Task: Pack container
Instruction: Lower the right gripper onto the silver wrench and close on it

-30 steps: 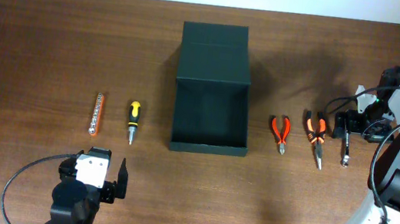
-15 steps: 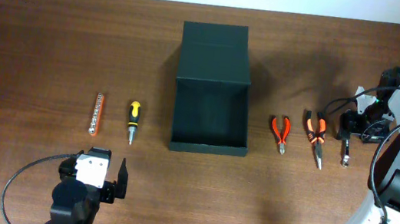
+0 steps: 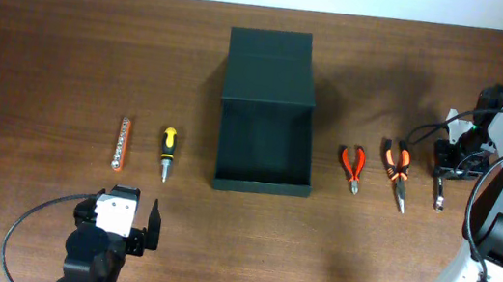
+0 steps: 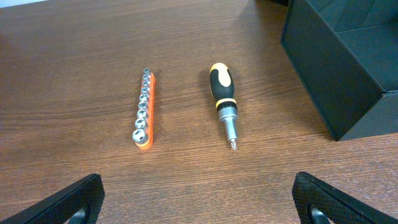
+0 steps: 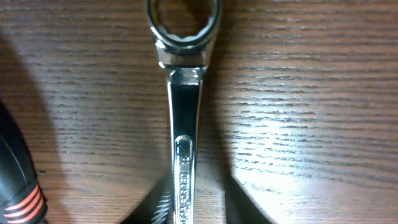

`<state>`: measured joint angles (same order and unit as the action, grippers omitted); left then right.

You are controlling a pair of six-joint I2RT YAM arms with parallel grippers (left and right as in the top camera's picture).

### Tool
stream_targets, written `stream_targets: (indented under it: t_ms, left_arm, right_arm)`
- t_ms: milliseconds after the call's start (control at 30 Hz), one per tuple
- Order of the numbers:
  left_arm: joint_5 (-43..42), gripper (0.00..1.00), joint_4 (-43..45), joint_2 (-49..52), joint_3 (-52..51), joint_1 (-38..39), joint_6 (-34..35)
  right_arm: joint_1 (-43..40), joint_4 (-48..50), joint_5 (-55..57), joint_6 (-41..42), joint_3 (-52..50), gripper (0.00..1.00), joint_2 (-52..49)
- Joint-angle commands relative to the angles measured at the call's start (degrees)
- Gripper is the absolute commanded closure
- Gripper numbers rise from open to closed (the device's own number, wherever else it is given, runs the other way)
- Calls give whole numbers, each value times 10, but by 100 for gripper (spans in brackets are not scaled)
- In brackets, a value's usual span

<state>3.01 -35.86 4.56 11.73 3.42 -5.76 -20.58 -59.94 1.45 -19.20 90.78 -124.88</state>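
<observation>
Near the right edge, my right gripper (image 3: 445, 167) is closing on the wrench (image 5: 184, 118), its shaft running far-to-near. The container (image 3: 268, 114) lies well left of the wrench. Finger spread: narrow and closing.

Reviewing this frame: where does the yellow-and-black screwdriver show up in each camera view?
Overhead: the screwdriver lies left of the container, with its tip toward the near table edge.
Left wrist: the screwdriver is near centre, with its tip toward the camera.
Right wrist: not in it; a wrench fills the view.
Shared landmark: the orange socket rail lies just left of it in the overhead and left wrist views.
</observation>
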Motion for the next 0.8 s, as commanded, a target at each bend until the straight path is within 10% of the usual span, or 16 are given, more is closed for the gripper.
stream_targets:
  t_ms: [0,767]
  left_arm:
    - [-2,1,0,0,11,2,5]
    - [-2,1,-2,0,11,2,5]
  right_arm:
    - [4,4,7,2,-23,80,-23]
    - [4,2,7,17,2,94,-23]
